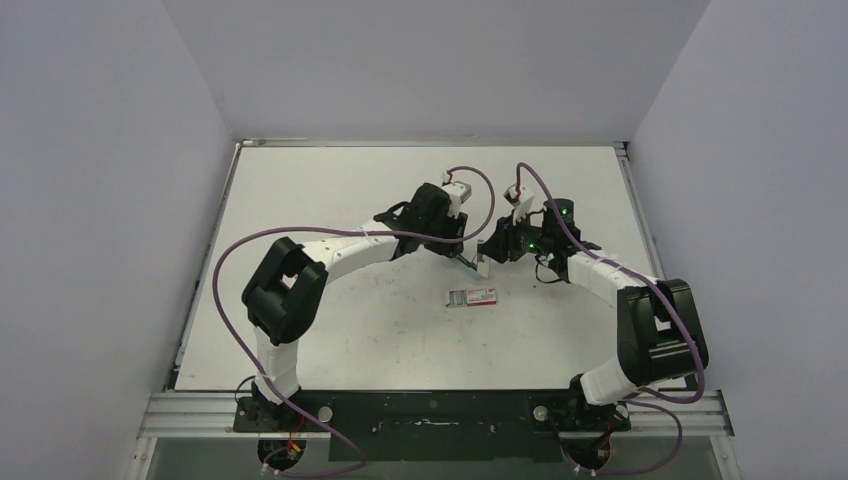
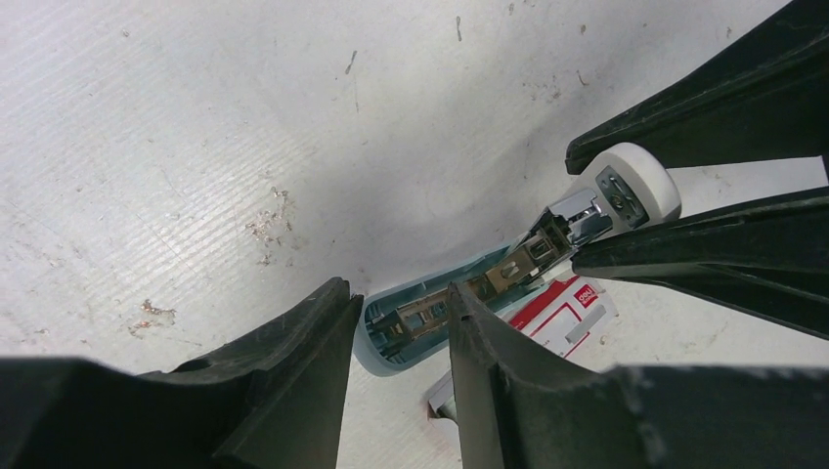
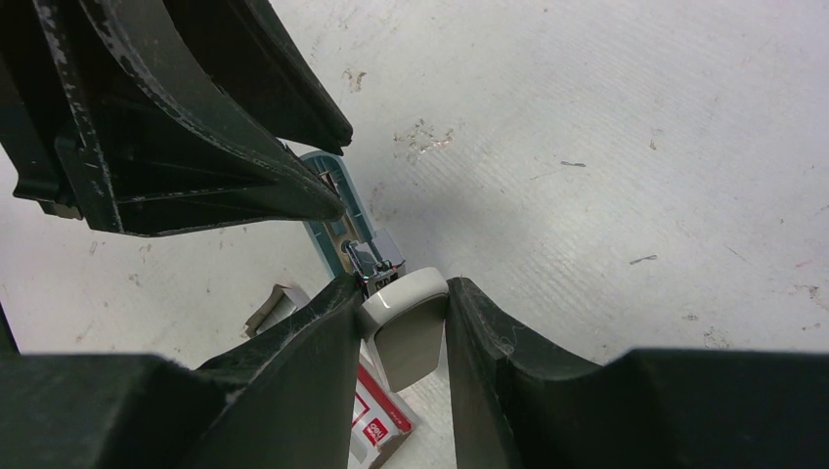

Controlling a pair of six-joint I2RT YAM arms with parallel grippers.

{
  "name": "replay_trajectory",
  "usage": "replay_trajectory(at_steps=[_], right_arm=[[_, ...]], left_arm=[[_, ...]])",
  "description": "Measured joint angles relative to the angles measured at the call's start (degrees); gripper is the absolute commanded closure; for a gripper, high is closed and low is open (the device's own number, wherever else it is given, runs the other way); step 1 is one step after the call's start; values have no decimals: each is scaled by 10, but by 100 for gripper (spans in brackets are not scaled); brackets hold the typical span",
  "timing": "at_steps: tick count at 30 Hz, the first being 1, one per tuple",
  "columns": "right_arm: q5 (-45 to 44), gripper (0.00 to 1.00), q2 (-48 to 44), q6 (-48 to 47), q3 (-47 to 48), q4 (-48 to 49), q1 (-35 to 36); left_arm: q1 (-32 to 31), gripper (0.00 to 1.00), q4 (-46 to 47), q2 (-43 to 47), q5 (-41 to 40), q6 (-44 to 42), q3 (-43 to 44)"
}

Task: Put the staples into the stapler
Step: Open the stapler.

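Opening step under way: left gripper (image 2: 403, 315) is still open around the pale blue plastic stapler's base, right gripper (image 3: 401, 298) pinching its white lid, mid-table, with the small red-and-white cardboard staple box (image 1: 470, 297) lying just nearer.

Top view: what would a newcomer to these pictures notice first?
An opened stapler is held over the middle of the table by the right gripper alone: the left gripper is still open around its blue half, the right gripper clamps its white half. A small red-and-white box lies on the table just nearer the bases.
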State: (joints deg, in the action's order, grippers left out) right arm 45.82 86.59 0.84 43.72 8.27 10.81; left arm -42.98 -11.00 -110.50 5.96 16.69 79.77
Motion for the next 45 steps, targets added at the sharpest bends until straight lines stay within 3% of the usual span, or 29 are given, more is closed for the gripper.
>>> replay_trajectory(at_steps=[15,19,22,26,31,45], right_arm=[[-9,95,-12,-11,2,0,0],[-10,95,-14,-13,2,0,-1],[-10,95,-17,-13,2,0,-3],[-10,95,-18,-13,2,2,-3],[-8,95,-18,-11,2,5,-3],[-8,95,-19,-9,2,10,-4]], left_arm=[[-2,55,0,0,-37,-24,0],[0,49,0,0,-37,-7,0],[8,38,0,0,-24,17,0],[20,35,0,0,-6,50,0],[27,39,1,0,19,84,0],[31,70,5,-16,86,188,8]])
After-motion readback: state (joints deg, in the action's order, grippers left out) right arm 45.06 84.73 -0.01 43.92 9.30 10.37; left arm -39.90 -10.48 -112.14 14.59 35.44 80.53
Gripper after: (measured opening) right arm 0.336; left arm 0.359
